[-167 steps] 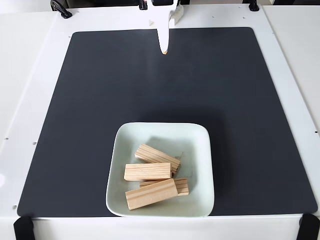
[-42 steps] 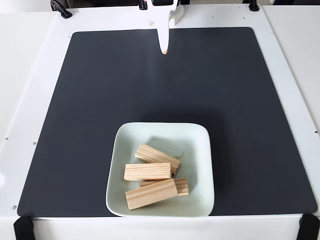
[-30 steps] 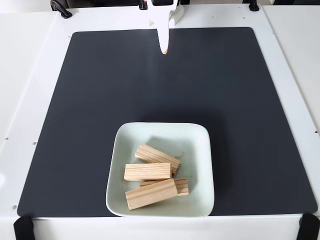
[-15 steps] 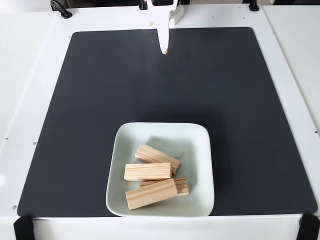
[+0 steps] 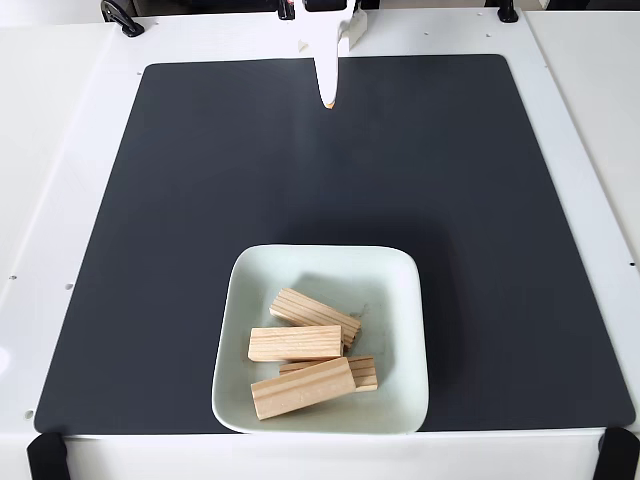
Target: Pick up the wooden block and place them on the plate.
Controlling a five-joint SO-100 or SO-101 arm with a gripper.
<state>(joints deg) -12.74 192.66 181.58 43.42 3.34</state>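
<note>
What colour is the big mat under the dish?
The mat is dark charcoal grey, almost black, plain and unpatterned, seen clearly in the fixed view.

A white table carries a dark mat bearing the plate.

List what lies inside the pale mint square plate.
Four light pine rectangular blocks lie piled in the pale mint square plate. One block is largely covered by others, so the plate's floor beneath them is hidden.
</note>
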